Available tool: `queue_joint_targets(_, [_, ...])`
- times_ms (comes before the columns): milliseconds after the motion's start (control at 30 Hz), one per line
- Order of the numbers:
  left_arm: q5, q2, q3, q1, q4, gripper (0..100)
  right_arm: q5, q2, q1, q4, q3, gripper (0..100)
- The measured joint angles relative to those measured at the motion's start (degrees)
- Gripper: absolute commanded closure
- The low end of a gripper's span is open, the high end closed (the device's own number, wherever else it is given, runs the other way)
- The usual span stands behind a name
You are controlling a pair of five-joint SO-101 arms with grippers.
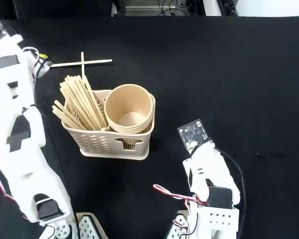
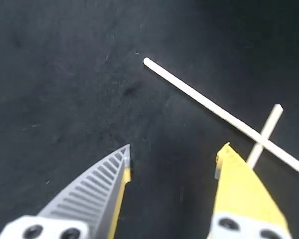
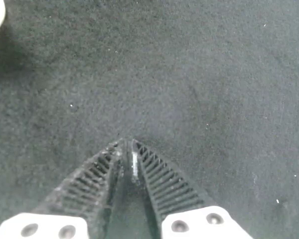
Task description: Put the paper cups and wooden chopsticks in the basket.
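Note:
A cream slotted basket (image 1: 102, 144) stands left of the table's middle, holding a stack of paper cups (image 1: 129, 108) and a bundle of wooden chopsticks (image 1: 78, 103). Two loose chopsticks (image 1: 82, 62) lie crossed on the black cloth behind the basket. In the left wrist view they appear as a long stick (image 2: 224, 114) crossed by a shorter one (image 2: 265, 133). My left gripper (image 2: 173, 154) is open just above the cloth, close to the long stick's end. My right gripper (image 3: 127, 145) is shut on nothing, over bare cloth to the right of the basket.
Black cloth covers the whole table (image 1: 229, 74). The left arm (image 1: 15, 129) runs along the left edge. The right arm (image 1: 209, 184) stands at the front, right of the basket. Cables lie beyond the far edge.

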Motion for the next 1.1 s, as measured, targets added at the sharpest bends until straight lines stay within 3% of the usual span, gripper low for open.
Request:
queue_joint_targets(167, [5.36,3.52,0.0,0.0,-5.98,74,0.0,0.0,0.0,0.0,0.0,98.5])
queue_joint_targets(500, [6.15,4.13,0.0,2.29,-12.13,74,0.0,0.0,0.0,0.0,0.0,98.5])
queue_joint_targets(800, [11.08,11.87,-12.22,2.73,0.97,74,0.0,0.0,0.0,0.0,0.0,98.5])
queue_joint_targets(1100, [11.43,29.71,-42.29,2.73,16.26,74,0.0,0.0,0.0,0.0,0.0,98.5])
